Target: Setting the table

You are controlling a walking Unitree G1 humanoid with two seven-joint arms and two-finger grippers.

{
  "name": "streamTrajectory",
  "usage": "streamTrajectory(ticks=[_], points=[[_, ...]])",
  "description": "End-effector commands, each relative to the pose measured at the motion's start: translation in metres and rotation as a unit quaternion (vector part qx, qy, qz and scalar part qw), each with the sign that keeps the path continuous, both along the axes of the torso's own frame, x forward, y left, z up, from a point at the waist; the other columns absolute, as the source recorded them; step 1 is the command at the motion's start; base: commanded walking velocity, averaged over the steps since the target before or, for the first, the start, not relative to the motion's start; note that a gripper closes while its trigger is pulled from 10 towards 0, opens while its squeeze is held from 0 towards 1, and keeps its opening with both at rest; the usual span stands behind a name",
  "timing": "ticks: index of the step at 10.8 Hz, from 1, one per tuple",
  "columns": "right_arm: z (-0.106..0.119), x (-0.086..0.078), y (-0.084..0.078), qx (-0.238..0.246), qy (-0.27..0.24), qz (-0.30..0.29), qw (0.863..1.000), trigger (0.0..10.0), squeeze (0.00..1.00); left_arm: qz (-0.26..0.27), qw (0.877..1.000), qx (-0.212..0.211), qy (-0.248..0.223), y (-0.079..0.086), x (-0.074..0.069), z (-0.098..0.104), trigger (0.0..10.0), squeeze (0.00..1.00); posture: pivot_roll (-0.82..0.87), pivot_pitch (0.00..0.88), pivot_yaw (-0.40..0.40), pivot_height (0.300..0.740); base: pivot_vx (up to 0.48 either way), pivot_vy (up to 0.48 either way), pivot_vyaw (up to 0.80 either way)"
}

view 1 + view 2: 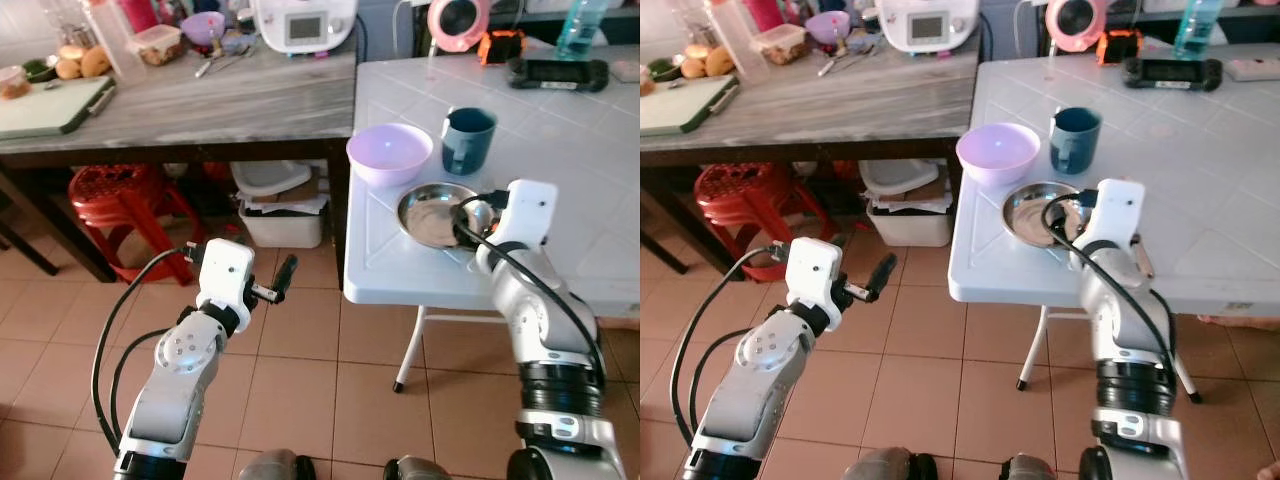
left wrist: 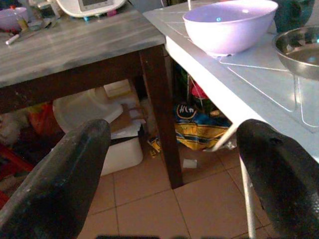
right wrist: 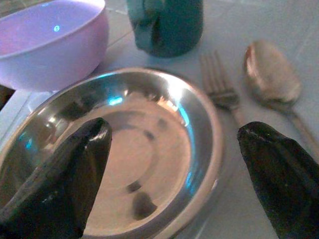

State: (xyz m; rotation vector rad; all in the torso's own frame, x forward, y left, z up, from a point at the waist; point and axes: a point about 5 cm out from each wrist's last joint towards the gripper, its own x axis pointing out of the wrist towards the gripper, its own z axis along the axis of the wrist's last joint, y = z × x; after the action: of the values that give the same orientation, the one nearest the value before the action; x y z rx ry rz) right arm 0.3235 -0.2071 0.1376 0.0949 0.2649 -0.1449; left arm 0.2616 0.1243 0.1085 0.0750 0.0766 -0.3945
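Note:
On the white table point(image 1: 570, 150) a steel plate point(image 1: 432, 214) sits near the front edge, with a purple bowl point(image 1: 389, 152) and a teal mug point(image 1: 468, 140) behind it. A fork point(image 3: 220, 85) and a spoon point(image 3: 271, 73) lie beside the plate. My right gripper point(image 3: 174, 132) hovers open just over the plate, nothing between its fingers. My left gripper point(image 2: 174, 130) is open and empty, held just above table height over the floor left of the table, pointing toward the table's corner.
A wooden counter point(image 1: 200, 95) with a cutting board point(image 1: 50, 105), food and an appliance point(image 1: 305, 22) stands to the left. Under it are a red stool point(image 1: 115, 195) and a white bin point(image 1: 282, 218). A black controller point(image 1: 555, 72) lies at the table's back.

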Motion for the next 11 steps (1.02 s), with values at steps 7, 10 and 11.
streamTrajectory(ticks=[7, 10, 11], points=[[-0.0047, -0.0024, 0.0122, 0.105, 0.011, -0.028, 0.994, 8.6, 0.0, -0.001, 1.0, 0.009, 0.005, 0.0036, -0.0017, 0.003, 10.0, 0.0, 0.0, 0.014, 0.122, 0.74, 0.0, 0.0, 0.0], [-0.0089, -0.0012, 0.011, 0.148, 0.028, -0.043, 0.988, 0.0, 0.0, -0.003, 1.0, 0.01, 0.005, 0.0034, -0.0013, 0.0041, 10.0, 0.0, 0.0, 0.014, 0.122, 0.74, 0.0, 0.0, 0.0], [-0.0099, -0.0013, 0.0107, 0.15, 0.031, -0.044, 0.987, 0.0, 0.0, -0.003, 1.0, 0.009, 0.005, 0.003, -0.0017, 0.0042, 10.0, 0.0, 0.0, 0.014, 0.122, 0.74, 0.0, 0.0, 0.0]])
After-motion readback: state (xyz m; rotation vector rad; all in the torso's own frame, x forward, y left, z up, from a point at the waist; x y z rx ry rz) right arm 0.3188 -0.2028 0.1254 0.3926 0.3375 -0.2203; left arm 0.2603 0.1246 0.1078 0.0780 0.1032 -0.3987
